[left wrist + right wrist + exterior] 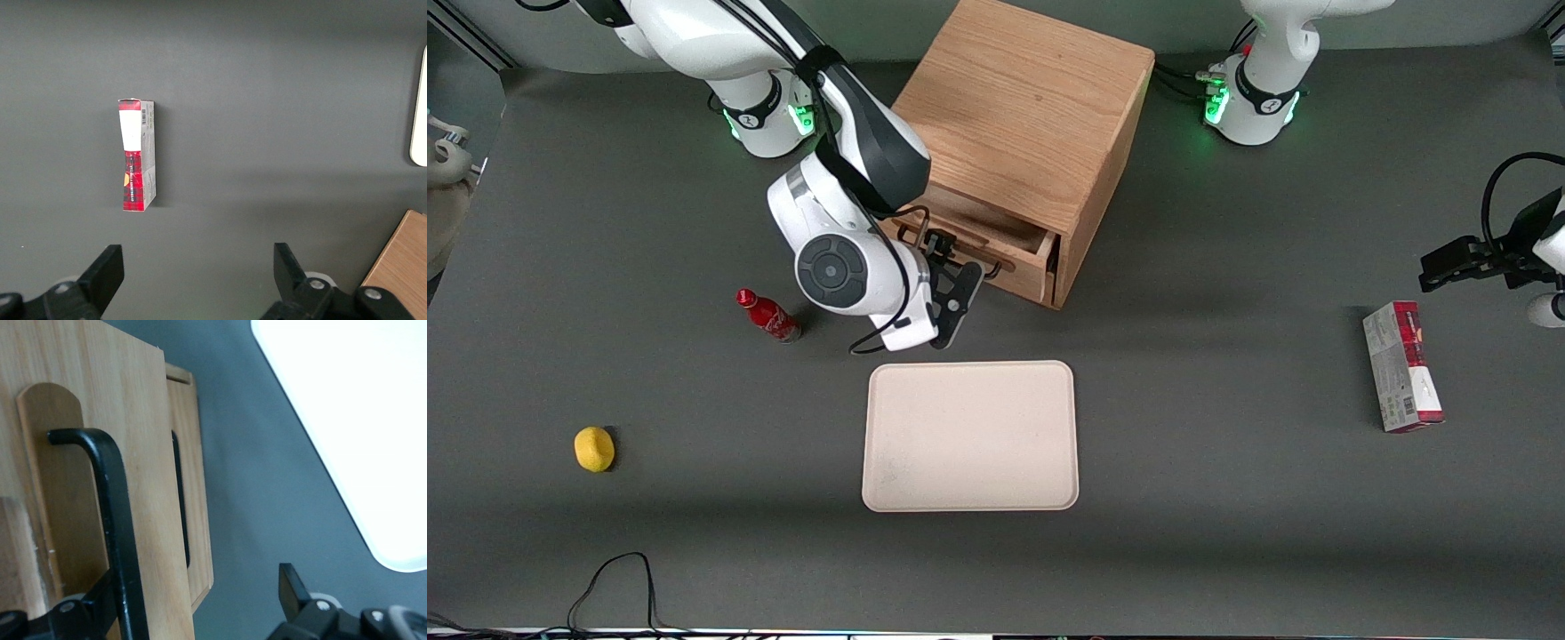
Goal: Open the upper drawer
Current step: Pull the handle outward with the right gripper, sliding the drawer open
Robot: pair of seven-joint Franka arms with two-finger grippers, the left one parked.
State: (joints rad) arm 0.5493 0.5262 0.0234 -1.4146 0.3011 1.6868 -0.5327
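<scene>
Gripper [947,283] at upper drawer [996,242] handle [110,513], jaws apart, seemingly straddling it; drawer partly out.

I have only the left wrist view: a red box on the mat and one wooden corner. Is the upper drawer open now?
Observer: Partly. In the front view the upper drawer stands out from the cabinet.
Operator: Where is the hand?
Observer: The hand is at the drawer front, open, with the black handle between its fingers.
Operator: What else lies near it?
Observer: A red bottle sits beside the working arm, apart from the cabinet.
</scene>
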